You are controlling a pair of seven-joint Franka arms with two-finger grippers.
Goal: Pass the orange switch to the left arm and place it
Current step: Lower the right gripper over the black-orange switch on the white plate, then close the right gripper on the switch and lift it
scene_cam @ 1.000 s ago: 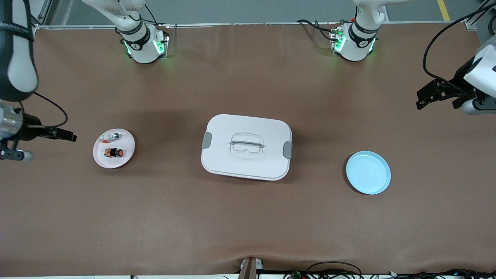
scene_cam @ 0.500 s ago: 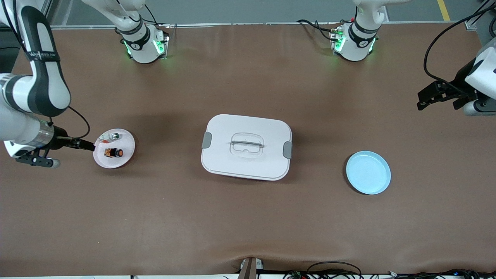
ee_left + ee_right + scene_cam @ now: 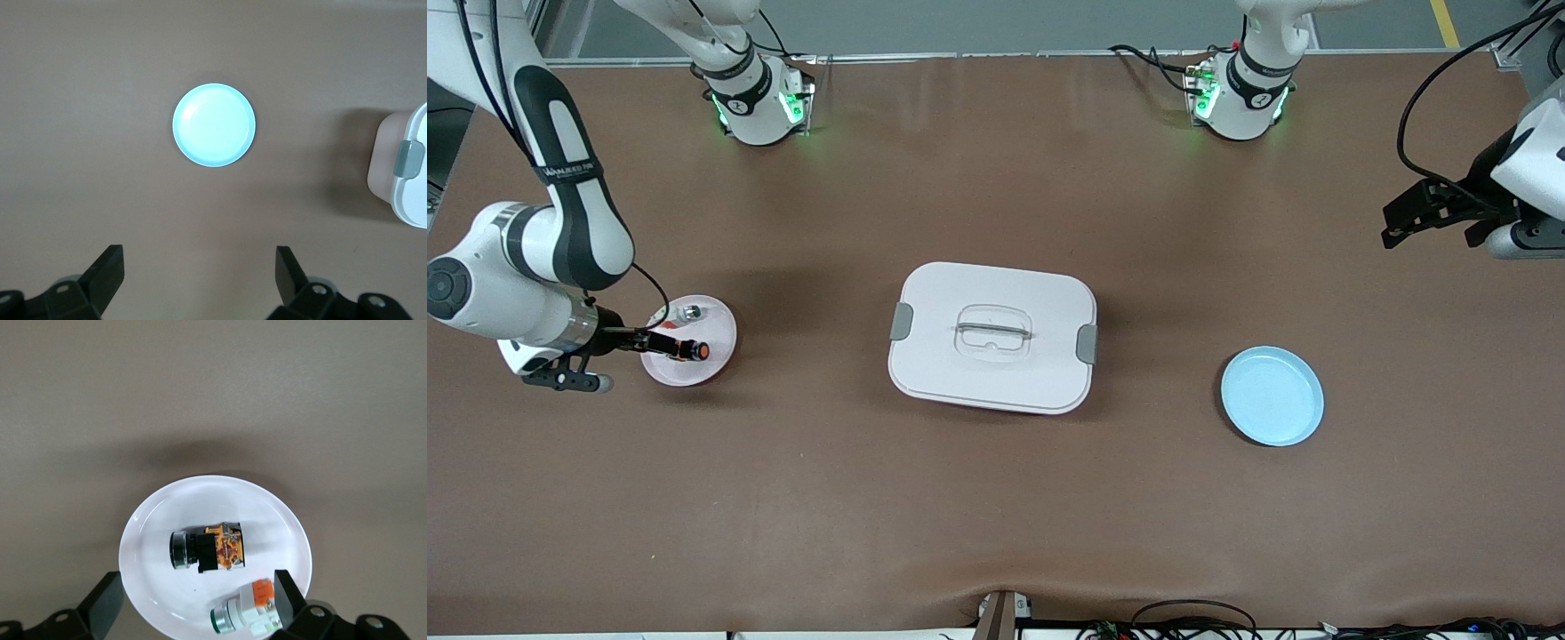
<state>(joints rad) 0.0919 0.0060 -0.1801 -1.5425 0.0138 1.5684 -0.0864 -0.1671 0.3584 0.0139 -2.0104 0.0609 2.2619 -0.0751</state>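
Orange switch (image 3: 690, 350) lies on white plate (image 3: 716, 320).

No text can be read; faint lettering on the right arm (image 3: 569, 166) is too small to make out

A brown table (image 3: 996, 516) is carrying three things in a row. A white box (image 3: 992, 373) is sitting between a pink plate (image 3: 720, 342) and a blue plate (image 3: 1272, 396).
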